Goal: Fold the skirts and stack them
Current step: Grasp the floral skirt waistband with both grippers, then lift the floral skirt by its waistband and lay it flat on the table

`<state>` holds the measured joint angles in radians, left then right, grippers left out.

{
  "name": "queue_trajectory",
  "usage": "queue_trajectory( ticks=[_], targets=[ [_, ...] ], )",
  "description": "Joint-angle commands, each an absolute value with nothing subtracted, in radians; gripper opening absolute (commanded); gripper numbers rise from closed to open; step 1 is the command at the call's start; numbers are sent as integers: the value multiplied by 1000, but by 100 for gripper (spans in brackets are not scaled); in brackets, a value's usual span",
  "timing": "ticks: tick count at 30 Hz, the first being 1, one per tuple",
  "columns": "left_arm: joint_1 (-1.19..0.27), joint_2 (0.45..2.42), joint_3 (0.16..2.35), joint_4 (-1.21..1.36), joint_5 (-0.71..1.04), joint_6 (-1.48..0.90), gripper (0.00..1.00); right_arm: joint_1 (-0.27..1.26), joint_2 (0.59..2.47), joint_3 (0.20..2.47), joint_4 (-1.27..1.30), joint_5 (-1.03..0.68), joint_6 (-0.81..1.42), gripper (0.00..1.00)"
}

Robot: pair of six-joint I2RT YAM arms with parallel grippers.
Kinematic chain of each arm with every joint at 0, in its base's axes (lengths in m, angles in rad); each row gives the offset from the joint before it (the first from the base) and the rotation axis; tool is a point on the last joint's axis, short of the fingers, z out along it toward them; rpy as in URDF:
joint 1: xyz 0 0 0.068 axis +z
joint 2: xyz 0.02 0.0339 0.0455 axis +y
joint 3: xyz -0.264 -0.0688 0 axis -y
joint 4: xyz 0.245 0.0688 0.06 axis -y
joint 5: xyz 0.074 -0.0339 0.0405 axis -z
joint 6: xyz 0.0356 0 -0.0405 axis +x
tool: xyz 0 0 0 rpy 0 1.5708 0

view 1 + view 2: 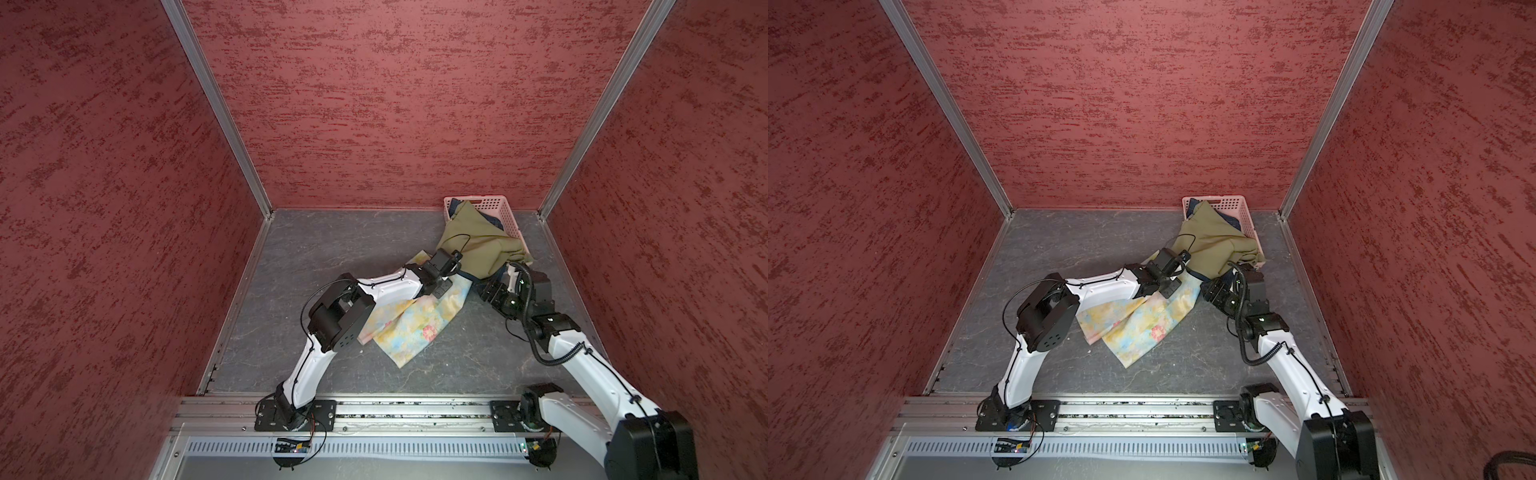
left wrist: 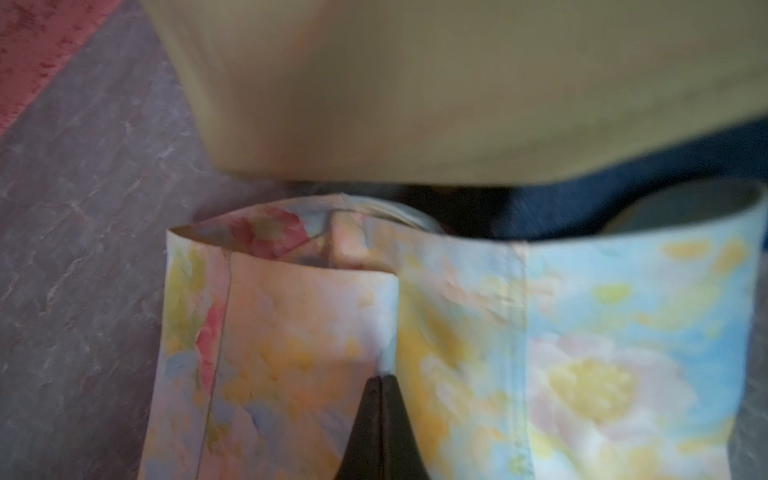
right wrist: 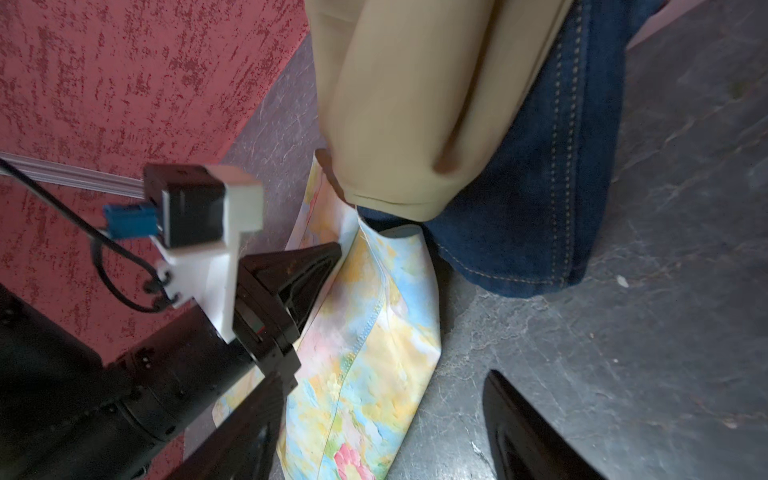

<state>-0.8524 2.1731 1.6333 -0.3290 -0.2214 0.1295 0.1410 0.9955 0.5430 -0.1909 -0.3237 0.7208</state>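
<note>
The pale floral skirt lies crumpled on the grey floor mid-table. My left gripper is shut on a raised fold of the floral skirt near its far end; it also shows as left gripper. The olive-green skirt spills out of the basket and overlaps the floral skirt's far edge. The denim skirt lies beneath the olive one. My right gripper stands open just above the floral skirt's right edge, holding nothing.
A pink perforated basket sits in the back right corner against the red wall. Red walls enclose the grey floor on three sides. The metal rail with both arm bases runs along the front.
</note>
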Motion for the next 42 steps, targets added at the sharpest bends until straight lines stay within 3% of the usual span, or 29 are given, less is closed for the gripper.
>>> queue_trajectory(
  ticks=[1,12,19,22,24,26,34,42],
  targets=[
    [-810,2129,1663,-308,-212,91,0,194,1021,530,-91,-270,683,76],
    [-717,1926,1509,-263,-84,-31,0,280,1274,469,212,-109,652,75],
    [-691,1869,1471,-259,-59,-58,0,280,1396,461,447,-146,620,71],
    [-663,1834,1460,-269,-48,-80,0,280,1474,494,496,-164,596,42],
    [-636,1793,1463,-305,-56,-91,0,288,1470,516,499,-182,574,12],
    [-609,1735,1467,-363,-80,-99,0,308,1418,537,474,-164,540,0],
    [-480,1321,1338,-518,-124,-109,0,331,1165,600,315,-223,460,0],
    [-498,989,1235,-700,-206,-146,0,339,937,747,33,-300,346,0]
  ],
)
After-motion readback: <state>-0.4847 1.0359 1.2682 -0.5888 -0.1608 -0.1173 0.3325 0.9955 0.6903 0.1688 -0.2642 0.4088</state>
